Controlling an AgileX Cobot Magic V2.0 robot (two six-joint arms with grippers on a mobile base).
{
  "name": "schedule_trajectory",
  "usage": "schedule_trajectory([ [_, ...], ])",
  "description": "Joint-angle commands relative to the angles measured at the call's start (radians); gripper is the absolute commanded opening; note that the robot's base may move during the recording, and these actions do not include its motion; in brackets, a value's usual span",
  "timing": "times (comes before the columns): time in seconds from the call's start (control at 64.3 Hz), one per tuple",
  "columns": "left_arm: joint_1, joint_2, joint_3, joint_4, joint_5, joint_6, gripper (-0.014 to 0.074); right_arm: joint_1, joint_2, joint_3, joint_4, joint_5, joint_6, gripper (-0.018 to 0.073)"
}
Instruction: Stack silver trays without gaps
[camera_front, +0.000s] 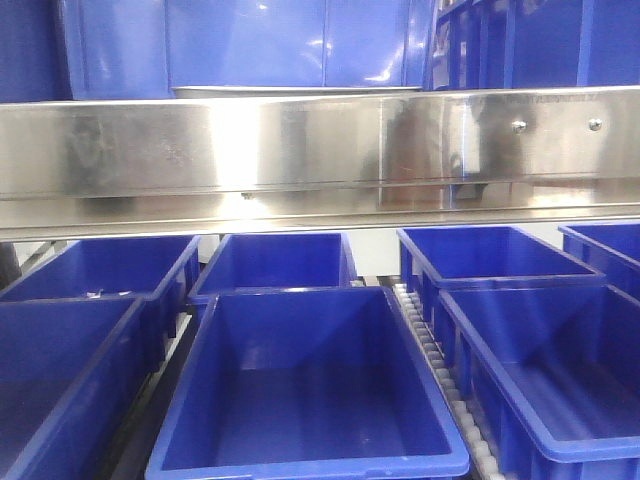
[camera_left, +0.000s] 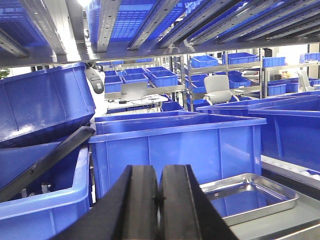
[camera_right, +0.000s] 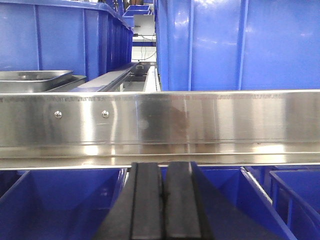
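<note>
Ahead-right of the left pincer (camera_left: 159, 200), pads pressed together: 1 silver tray (camera_left: 248, 196), long axis left-right, on the surface. Right pincer (camera_right: 162, 200), also pressed together, sits farther; trays (camera_right: 37, 76) far-left.

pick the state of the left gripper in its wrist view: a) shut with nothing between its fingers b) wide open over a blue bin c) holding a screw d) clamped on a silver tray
a: the left gripper has its two black fingers pressed together with nothing between them, and the silver tray lies apart to its right, untouched.
</note>
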Motion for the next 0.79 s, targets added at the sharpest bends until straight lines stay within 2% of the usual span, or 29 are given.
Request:
schedule_trajectory([
  [0.0, 0.005, -0.005, -0.001, -0.005, -0.028, 0.0, 0.0004, -0.001, -0.007, -0.001, 0.0, -0.008, 0.0, -0.0079],
  [0.14, 0.005, -0.005, 0.013, -0.081, -0.032, 0.0, 0.0004, -0.001, -0.007, -0.001, 0.0, -0.008, 0.0, -0.0079],
  [0.233, 0.019, -0.006, 0.041, -0.092, -0.057, 0.0, 0.0004, -0.001, -0.007, -0.001, 0.0, -0.008, 0.0, -0.0079],
  [0.358, 0.058, -0.018, 0.129, -0.185, -0.136, 0.009, -0.0007, -0.001, -0.007, -0.001, 0.0, -0.008, 0.0, -0.0079],
  [0.466, 0.111, -0.068, 0.243, -0.304, -0.226, 0.089, -0.0007, -0.001, -0.007, -0.001, 0.0, -0.008, 0.0, -0.0079],
  [0.513, 0.135, -0.092, 0.297, -0.37, -0.259, 0.162, -0.0007, -0.001, -0.007, -0.001, 0.0, -0.008, 0.0, -0.0079],
  [0.591, 0.176, -0.136, 0.384, -0.45, -0.273, 0.237, -0.0007, -0.001, -0.007, -0.001, 0.0, -0.008, 0.0, -0.0079],
  [0.777, 0.27, -0.267, 0.575, -0.453, -0.276, 0.255, -0.0007, -0.001, -0.007, -0.001, 0.0, -0.008, 0.0, -0.0079],
])
